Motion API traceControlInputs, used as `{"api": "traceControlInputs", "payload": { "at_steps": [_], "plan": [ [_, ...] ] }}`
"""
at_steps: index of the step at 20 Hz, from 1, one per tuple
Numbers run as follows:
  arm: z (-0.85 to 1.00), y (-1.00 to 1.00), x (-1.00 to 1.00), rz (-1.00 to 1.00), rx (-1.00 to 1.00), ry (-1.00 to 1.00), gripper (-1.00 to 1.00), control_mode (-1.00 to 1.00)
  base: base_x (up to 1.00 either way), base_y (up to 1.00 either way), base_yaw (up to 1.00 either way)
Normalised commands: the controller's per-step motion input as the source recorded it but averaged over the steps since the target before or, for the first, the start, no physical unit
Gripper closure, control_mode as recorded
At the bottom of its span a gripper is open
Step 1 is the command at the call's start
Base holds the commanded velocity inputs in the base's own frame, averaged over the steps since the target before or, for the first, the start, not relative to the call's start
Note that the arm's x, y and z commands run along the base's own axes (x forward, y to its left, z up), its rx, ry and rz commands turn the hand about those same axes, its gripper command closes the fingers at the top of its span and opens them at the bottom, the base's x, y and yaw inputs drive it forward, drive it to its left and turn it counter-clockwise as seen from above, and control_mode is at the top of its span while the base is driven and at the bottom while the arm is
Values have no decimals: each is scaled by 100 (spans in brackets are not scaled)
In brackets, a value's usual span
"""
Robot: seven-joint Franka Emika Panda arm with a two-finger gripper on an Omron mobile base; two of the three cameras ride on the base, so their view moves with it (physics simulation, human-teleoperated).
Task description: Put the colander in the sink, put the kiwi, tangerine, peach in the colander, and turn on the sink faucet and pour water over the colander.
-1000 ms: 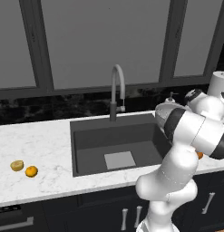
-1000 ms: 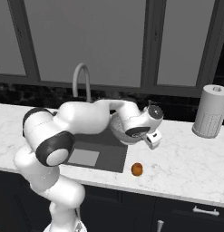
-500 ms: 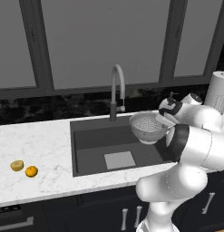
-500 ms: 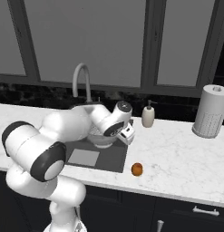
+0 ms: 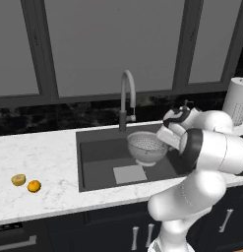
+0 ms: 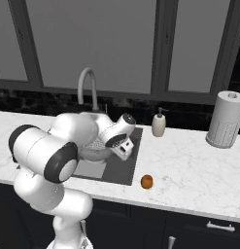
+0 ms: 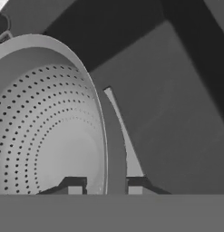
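Observation:
The pale perforated colander [image 5: 145,147] hangs tilted over the right half of the dark sink [image 5: 96,153], below the gooseneck sink faucet [image 5: 127,96]. My gripper [image 5: 165,140] is shut on its right rim. In the hand view the colander's rim [image 7: 102,136] runs between my fingertips [image 7: 73,186], with the sink floor [image 7: 177,118] beyond. The kiwi [image 5: 18,179] and the orange tangerine [image 5: 34,186] lie side by side on the counter left of the sink. The peach [image 6: 146,181] lies on the counter right of the sink, near the front edge. No water runs.
A beige soap dispenser [image 6: 159,124] stands behind the sink's right corner. A tall white perforated cylinder [image 6: 224,119] stands at the far right by the wall. The lighter square [image 5: 130,173] marks the sink floor. My arm's white links [image 6: 68,146] lean over the basin.
The arm has swung left from the right counter, carrying the colander out over the sink. The fruits have not moved.

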Motion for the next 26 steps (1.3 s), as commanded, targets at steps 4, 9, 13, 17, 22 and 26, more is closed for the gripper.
{"api": "traceControlInputs", "payload": {
  "at_steps": [4, 9, 13, 17, 22, 26],
  "plan": [
    [-37, 29, 0, 4, 5, 0, 100, -100, 0, 0, 0],
    [-36, 43, 0, 4, 0, 0, 100, -100, 0, 0, 0],
    [-45, 42, 0, 2, 0, -1, 100, -100, 0, 0, 0],
    [-56, 23, 3, 0, 0, -7, 100, -100, 0, 0, 0],
    [-52, 0, 4, 0, -3, -15, 100, -100, 0, 0, 0],
    [-46, 0, 10, 0, -4, -13, 100, -100, 0, 0, 0]
  ]
}}
